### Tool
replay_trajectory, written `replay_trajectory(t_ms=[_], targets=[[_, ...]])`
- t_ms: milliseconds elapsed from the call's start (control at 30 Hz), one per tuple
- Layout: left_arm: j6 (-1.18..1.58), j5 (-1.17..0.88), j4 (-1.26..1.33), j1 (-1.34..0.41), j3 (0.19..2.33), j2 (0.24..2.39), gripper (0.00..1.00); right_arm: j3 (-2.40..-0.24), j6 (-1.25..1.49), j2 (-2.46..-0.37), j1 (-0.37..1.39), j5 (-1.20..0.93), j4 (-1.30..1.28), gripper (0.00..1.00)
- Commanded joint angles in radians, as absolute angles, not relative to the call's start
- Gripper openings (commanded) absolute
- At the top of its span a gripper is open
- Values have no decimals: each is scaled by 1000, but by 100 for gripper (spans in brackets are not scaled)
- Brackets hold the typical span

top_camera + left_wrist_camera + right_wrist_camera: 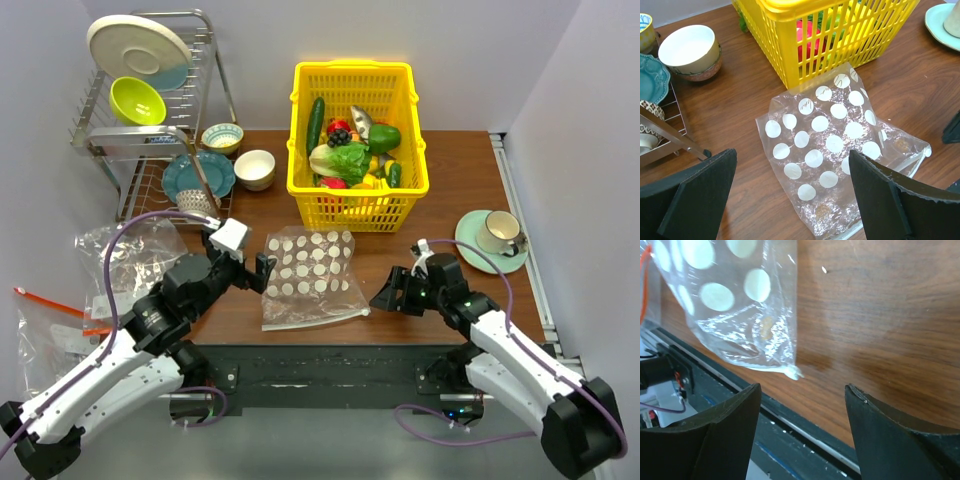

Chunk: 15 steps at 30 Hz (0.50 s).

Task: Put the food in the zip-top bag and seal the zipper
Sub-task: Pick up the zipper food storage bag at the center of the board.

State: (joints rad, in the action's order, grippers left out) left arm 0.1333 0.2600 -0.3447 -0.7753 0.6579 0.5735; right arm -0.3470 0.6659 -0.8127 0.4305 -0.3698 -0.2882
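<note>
The zip-top bag (308,278), clear with white dots, lies flat and empty on the table between my two grippers. Its thicker zipper edge (318,319) faces the near side. The food (347,157), with green lettuce, cucumber and red and yellow pieces, sits in the yellow basket (300,182) behind the bag. My left gripper (259,275) is open at the bag's left edge; in the left wrist view (792,192) the bag (825,145) lies between and ahead of its fingers. My right gripper (384,292) is open just right of the bag's near right corner (791,372).
A dish rack (95,140) with plates and a green bowl stands at the back left. A teal plate (186,176) sits on its lower shelf and a white bowl (254,168) beside it. A cup on a saucer (497,236) stands at the right. Plain clear bags (60,330) with an orange strip lie at the left.
</note>
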Motion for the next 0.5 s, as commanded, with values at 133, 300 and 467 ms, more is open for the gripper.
replay_trajectory(t_ms=[133,300,467], targets=[[110,244,-299,-778,661,583,98,-299,677,-936,486,-379,21,71],[109,244,-299,-779,661,588,98,-298,684,-1034,532,-362,120,70],[109,241,-299,-778,660,588,99,-305,684,-1109,549,-365,204,61]])
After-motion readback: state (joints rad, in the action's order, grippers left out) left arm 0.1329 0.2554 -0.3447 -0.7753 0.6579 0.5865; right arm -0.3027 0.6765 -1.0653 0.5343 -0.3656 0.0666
